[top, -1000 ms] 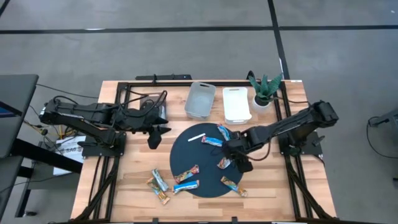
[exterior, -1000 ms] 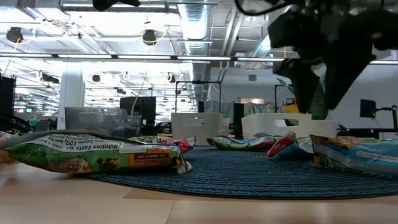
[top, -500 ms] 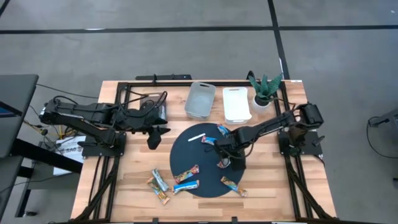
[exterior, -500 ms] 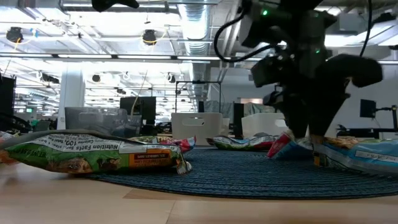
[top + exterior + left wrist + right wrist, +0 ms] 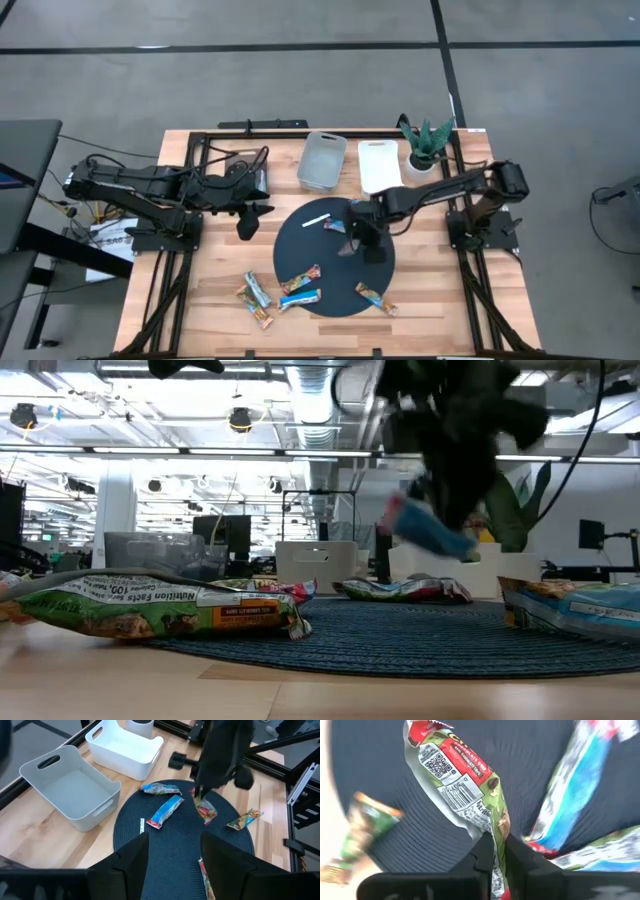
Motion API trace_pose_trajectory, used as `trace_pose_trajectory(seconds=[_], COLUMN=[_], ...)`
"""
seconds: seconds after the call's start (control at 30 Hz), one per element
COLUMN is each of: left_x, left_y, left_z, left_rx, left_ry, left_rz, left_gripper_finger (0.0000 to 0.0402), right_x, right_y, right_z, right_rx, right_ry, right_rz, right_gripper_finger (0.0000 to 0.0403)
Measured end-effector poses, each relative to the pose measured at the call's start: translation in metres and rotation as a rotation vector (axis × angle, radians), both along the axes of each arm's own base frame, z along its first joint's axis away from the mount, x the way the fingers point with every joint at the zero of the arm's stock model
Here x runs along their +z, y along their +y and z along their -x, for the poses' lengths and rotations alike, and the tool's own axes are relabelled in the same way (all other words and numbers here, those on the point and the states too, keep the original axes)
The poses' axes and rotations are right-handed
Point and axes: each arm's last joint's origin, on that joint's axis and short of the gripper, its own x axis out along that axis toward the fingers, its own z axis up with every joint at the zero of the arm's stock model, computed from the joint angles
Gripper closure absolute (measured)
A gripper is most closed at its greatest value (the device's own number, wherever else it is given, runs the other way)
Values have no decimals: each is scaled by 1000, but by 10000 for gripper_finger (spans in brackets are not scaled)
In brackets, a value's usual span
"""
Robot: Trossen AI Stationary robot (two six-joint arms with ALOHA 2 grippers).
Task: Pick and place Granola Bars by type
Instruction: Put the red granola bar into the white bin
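Note:
My right gripper (image 5: 352,243) hangs over the round dark mat (image 5: 310,245), shut on a granola bar (image 5: 465,785) in a red, green and silver wrapper, which also shows lifted in the low view (image 5: 430,528). More granola bars lie flat: a blue one (image 5: 336,225) on the mat beside the gripper, and others at the mat's near edge (image 5: 299,298) and on the wood (image 5: 256,292). My left gripper (image 5: 245,222) waits open at the mat's left edge, touching nothing. My right gripper pinches one end of the bar's wrapper (image 5: 496,837) between its two fingers (image 5: 482,852). The fingers come from above, pointing down. The bar is lifted clear of the mat and sticks out tilted from the fingers (image 5: 206,812).
A grey bin (image 5: 322,160) and a white bin (image 5: 380,166) stand at the table's far side, with a potted plant (image 5: 425,148) to their right. A thin white strip (image 5: 315,220) lies on the mat. Black frame rails run along both table sides.
My right gripper has come down on a bar on the mat's right part, shut on it, and gone up and toward the table's left and far side. The bar has left the mat and now hangs clear of it in the fingers.

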Motion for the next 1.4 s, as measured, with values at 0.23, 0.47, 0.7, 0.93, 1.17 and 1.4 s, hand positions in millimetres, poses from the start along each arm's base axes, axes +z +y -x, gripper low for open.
trace_pose_trajectory(seconds=[0.23,0.47,0.7,0.93,1.17,1.4], left_x=[0,0,0,0,0,0], left_y=[0,1,1,1,2,2], left_z=[0,0,0,0,0,0], left_rx=[4,24,25,30,48,56], left_ry=[-1,-3,-4,-4,-7,-8], left_rz=[-4,-18,-18,-21,-33,-36], left_gripper_finger=[231,231,231,231,231,231], right_x=[79,110,100,80,79,84], right_y=[-38,-104,-144,-166,-167,-153], right_z=[4,38,67,69,66,61], right_rx=[-235,-682,-996,-1046,-955,-820], right_ry=[-275,-294,-101,35,18,-15], right_rz=[87,192,174,112,135,61], right_gripper_finger=[398,394,392,379,294,199])
